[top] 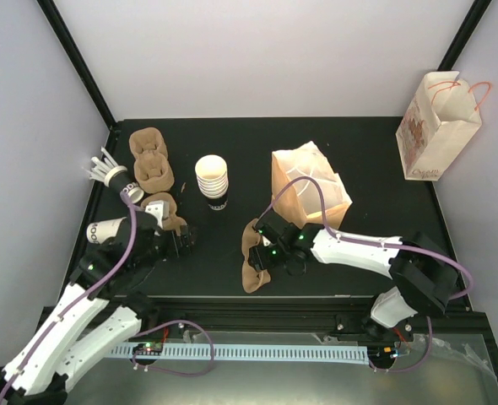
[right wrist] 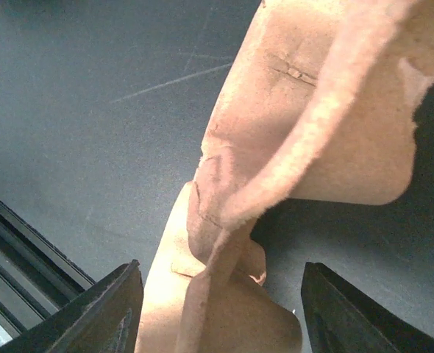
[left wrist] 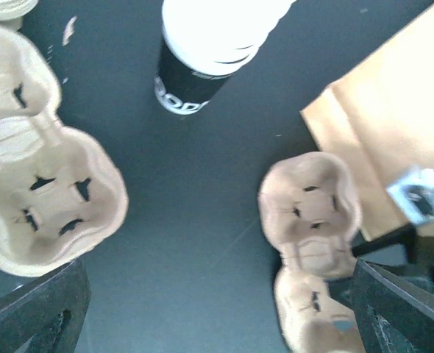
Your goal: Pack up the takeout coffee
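At the far left of the top view two white cups with dark bands lie on their sides on the black table (top: 232,139). The lower cup (top: 105,229) is beside the left arm and the upper cup (top: 132,191) is just above it, with a bunch of white sticks (top: 102,167) at its upper left. To their right, three brown pulp carriers (top: 156,175) run in a line from the upper left down toward the left gripper (left wrist: 217,301). Its fingers (left wrist: 33,309) are spread wide over bare table and hold nothing. Further right, a stack of white cups (top: 212,173) stands upright left of centre, apart from both grippers, with the dark band of the bottom cup showing. Right of that, in the lower centre, is a fourth carrier (top: 252,253) with the right gripper (right wrist: 221,294) on it. That gripper's fingers (right wrist: 99,312) are apart with the carrier's edge between them, but I cannot tell whether they press on it. A brown paper bag (top: 310,186) stands open just above and right of this gripper. A white printed bag (top: 439,126) with reddish handles stands at the upper right.
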You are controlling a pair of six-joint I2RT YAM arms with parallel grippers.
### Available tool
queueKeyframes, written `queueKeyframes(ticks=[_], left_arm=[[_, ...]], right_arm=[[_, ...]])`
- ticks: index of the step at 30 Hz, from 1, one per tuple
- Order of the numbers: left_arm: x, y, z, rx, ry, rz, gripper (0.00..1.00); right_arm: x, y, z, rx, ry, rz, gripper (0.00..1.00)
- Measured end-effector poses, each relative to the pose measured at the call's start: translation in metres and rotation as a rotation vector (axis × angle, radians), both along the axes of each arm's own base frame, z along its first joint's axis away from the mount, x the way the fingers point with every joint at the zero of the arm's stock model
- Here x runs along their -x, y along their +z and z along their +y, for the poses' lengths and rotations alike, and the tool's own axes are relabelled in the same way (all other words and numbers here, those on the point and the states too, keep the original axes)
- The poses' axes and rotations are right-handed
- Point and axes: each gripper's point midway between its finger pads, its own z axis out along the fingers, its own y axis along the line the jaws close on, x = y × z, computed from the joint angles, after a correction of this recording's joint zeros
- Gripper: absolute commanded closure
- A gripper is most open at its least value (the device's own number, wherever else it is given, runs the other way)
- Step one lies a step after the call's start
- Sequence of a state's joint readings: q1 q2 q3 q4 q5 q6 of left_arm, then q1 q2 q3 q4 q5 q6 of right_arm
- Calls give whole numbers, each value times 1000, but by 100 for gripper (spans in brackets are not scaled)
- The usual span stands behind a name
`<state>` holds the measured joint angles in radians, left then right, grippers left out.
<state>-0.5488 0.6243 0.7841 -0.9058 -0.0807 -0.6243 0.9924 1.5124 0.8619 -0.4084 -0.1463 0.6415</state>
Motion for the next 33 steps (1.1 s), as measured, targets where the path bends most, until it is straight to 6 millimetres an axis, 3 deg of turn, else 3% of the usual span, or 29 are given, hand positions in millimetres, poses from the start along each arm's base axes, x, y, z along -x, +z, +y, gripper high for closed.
queueKeyframes(ticks=[3, 6, 15, 21, 24, 26, 33], left_arm=[[8, 14, -5, 59, -53, -63, 1], [12, 15, -12, 91, -95, -76, 1], [19, 15, -29, 151, -189, -80, 1], [24, 4, -34, 176, -222, -68, 1], [27, -7, -38, 188, -242, -47, 1], [29, -11, -41, 199, -256, -40, 1], [30, -8, -48, 235, -286, -48, 1]], right_arm=[[1, -2, 4, 2, 12, 6, 53], [2, -2, 6, -1, 17, 11, 63], [6, 8, 27, -92, 67, 26, 64], [3, -3, 24, -53, 53, 29, 54], [3, -10, 12, -16, 34, 15, 42], [5, -14, 1, 12, 18, 8, 40], [5, -11, -18, 59, -1, -34, 28]])
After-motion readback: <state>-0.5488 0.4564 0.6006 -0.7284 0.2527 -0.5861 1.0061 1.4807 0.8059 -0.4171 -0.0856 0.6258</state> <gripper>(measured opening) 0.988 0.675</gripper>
